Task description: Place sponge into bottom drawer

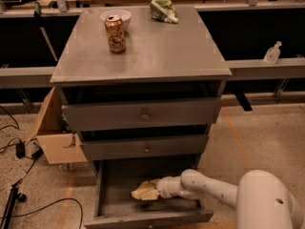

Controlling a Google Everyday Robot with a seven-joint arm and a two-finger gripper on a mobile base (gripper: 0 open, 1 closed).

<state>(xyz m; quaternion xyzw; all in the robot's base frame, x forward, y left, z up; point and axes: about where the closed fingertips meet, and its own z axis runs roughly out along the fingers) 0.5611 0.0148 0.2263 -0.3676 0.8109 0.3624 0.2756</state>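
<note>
A grey metal cabinet with three drawers is seen from above and in front. The bottom drawer [143,220] is pulled out towards the camera, a deep tray with a low front panel. It stands open so that something can be lowered in from above.

The robot's white arm [209,189] reaches in over the right side of the bottom drawer. Its tool [158,189] sits inside the tray, near the middle and a little towards the front. The tool is pinching the sponge [144,191], a pale yellow foam block that juts out of its tip to the left. The sponge is tilted and low over the drawer floor. Whether it touches the floor cannot be told. It appears to be gripped this way so it can be carried down and set there, so the task looks nearly done, with only the release left.

Directly above the bottom drawer, the middle drawer [145,149] and top drawer [144,114] are partly pulled out, each with a small round knob. This still leaves room for the arm to enter.

Higher above the bottom drawer, the tabletop [157,56] carries a soda can [116,33], a white bowl [116,17] just behind it, and a crumpled green and white bag [163,9]. None of them is part of the job.

On the ground to the left of the bottom drawer stands an open cardboard box [55,137].
</note>
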